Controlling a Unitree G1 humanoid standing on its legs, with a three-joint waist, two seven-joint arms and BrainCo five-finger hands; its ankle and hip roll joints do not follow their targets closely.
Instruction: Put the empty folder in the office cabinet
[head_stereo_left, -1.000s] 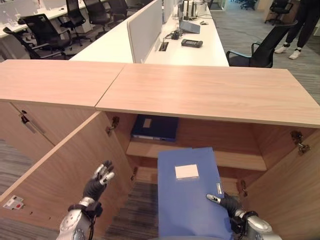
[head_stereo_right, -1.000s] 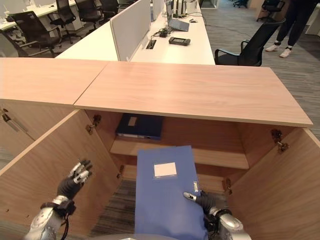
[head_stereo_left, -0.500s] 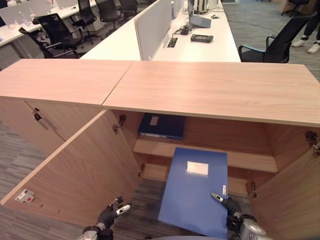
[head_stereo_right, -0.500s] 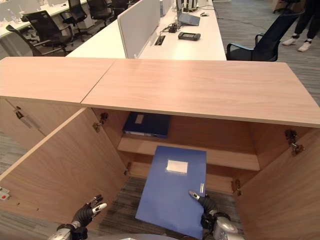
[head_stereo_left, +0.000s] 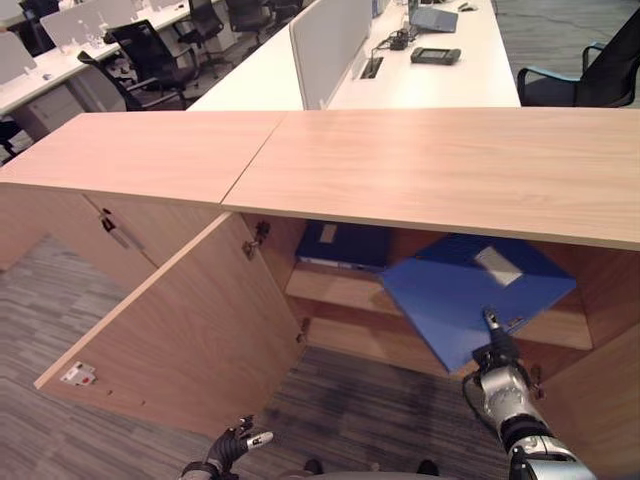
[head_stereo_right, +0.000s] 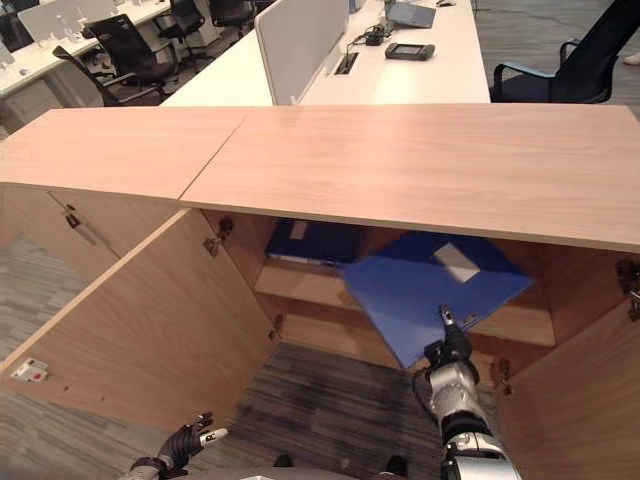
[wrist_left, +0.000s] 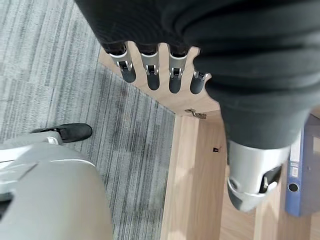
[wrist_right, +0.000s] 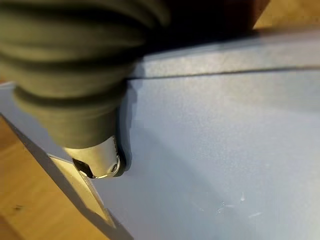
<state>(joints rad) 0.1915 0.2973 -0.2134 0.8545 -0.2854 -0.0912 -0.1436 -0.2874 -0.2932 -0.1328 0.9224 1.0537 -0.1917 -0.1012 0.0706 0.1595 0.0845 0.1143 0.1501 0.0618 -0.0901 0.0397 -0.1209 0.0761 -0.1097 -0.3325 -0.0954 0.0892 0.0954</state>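
Note:
The empty blue folder (head_stereo_left: 470, 295) with a white label hangs tilted in the open cabinet mouth. Its far end is under the cabinet top (head_stereo_left: 430, 160), above the inner shelf (head_stereo_left: 335, 288). My right hand (head_stereo_left: 497, 372) grips the folder's near corner from below, thumb (wrist_right: 97, 157) pressed on the blue cover (wrist_right: 225, 150). My left hand (head_stereo_left: 232, 447) is over the carpet in front of the open left door (head_stereo_left: 190, 330), fingers (wrist_left: 150, 67) straight and holding nothing.
A dark blue binder (head_stereo_left: 345, 245) lies flat on the shelf's left part, just left of the folder. The right door (head_stereo_right: 590, 400) stands open beside my right arm. Desks and office chairs (head_stereo_left: 150, 60) stand behind the cabinet.
The folder has swung up and forward, turning so its far end now sits inside the cabinet above the shelf. My left hand dropped a short way. The camera shifted.

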